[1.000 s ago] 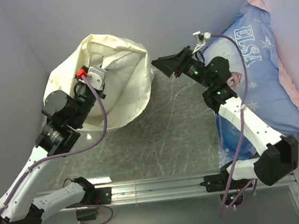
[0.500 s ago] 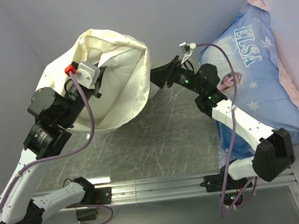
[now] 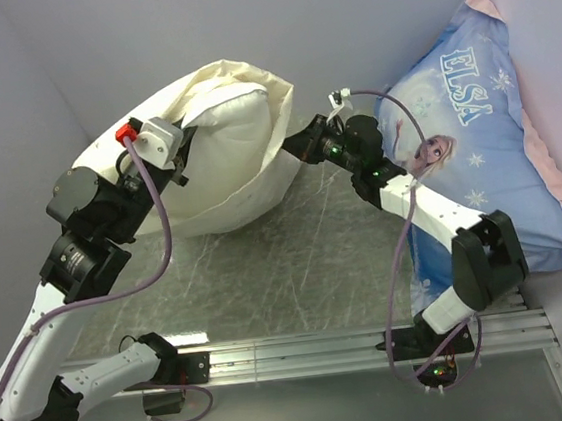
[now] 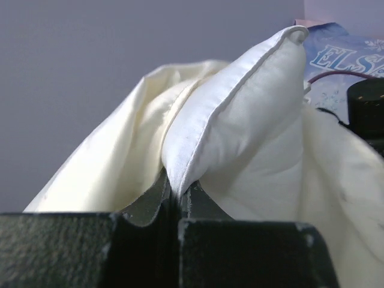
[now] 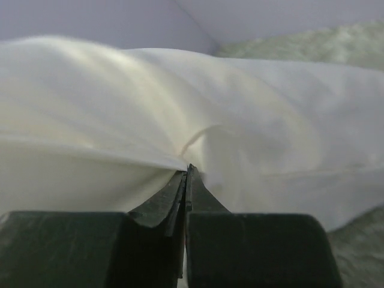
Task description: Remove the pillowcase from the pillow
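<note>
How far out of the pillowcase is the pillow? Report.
Partly out: one pillow corner pokes from the pillowcase mouth, pinched by the left pincer; the rest sits inside. The right pincer grips the pillowcase.

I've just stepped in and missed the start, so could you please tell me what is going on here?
A plump white pillow is being worked out of its thin cream fabric pillowcase. The left gripper is shut on the pillow's seamed edge at the open mouth; the right gripper pinches the pillowcase's opposite side. The pillow shows partly, not yet out.
</note>
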